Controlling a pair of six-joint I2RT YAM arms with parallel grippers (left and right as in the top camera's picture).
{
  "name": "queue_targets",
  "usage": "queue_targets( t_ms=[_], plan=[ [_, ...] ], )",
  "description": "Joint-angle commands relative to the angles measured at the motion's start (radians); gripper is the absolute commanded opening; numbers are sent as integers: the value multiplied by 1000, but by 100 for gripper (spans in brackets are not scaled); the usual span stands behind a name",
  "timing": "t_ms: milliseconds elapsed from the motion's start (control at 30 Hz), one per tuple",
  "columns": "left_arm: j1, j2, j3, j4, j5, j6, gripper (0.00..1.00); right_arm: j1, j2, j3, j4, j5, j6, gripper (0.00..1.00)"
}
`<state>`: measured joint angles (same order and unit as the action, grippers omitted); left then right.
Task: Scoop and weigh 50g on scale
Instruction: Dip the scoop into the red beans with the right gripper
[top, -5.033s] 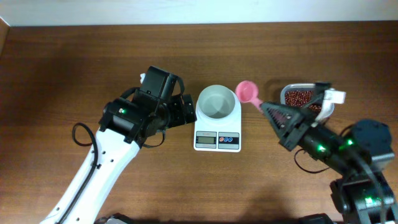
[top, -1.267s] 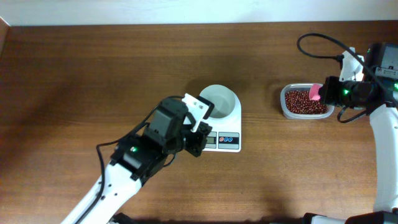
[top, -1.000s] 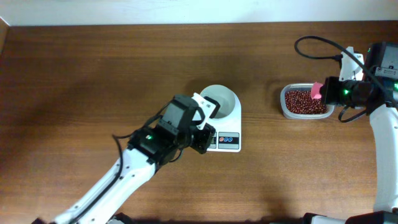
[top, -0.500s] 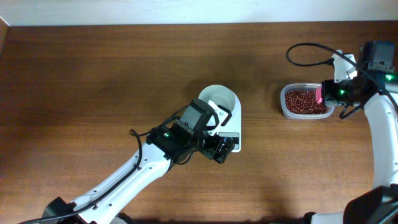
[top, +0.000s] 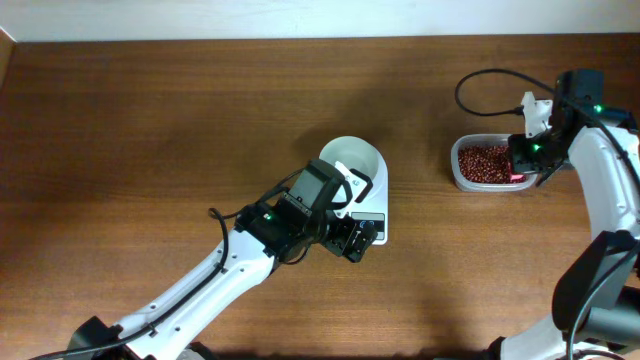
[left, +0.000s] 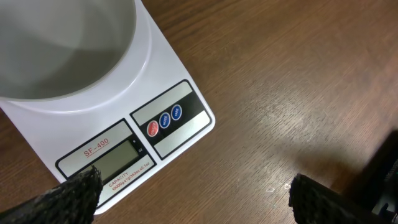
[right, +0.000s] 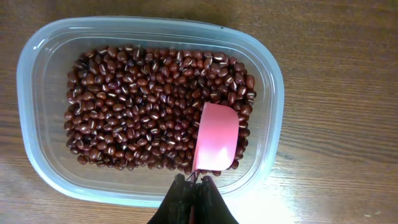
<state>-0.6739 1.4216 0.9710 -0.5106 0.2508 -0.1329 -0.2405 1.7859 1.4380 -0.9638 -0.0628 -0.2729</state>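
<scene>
The white scale (top: 377, 217) stands mid-table with a round white bowl (top: 362, 160) on top; the bowl looks empty. My left gripper (top: 358, 238) hovers over the scale's front edge, open, holding nothing. In the left wrist view the scale (left: 180, 93) shows its grey display (left: 115, 159) and red and blue buttons (left: 165, 120), with my left gripper (left: 196, 200) spread wide. The beans (right: 137, 106) fill a clear tub (right: 37, 155). My right gripper (right: 194, 188) is shut on the handle of a pink spoon (right: 216, 137), whose empty cup rests on the beans.
The clear tub (top: 462, 178) sits at the right of the wooden table, to the right of the scale. The right arm (top: 600, 190) reaches in from the right edge with a black cable (top: 480, 80) looping over the table. The left arm (top: 240, 270) crosses from the lower left.
My left gripper moved right over the scale's front and stayed open. The right gripper turned and shifted over the tub's right end, still holding the pink spoon.
</scene>
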Motion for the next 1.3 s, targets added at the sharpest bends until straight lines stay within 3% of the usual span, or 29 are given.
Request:
queue_targets(
  t_ms=[0,333,600,767,1267],
  plan=[
    [-2,0,-2,3,-4,3,100,-49,5,2,-1,-100,-4,4],
    [-2,0,-2,2,-4,3,99,-101,37,-15,-5,-266,2,4],
    [-2,0,-2,2,-4,3,99,-110,100,-15,0,-331,88,4],
    [-2,0,-2,2,-4,3,99,-180,113,-15,6,-485,124,4],
    [-2,0,-2,2,-4,3,99,-207,164,-14,-17,-528,124,4]
  ],
)
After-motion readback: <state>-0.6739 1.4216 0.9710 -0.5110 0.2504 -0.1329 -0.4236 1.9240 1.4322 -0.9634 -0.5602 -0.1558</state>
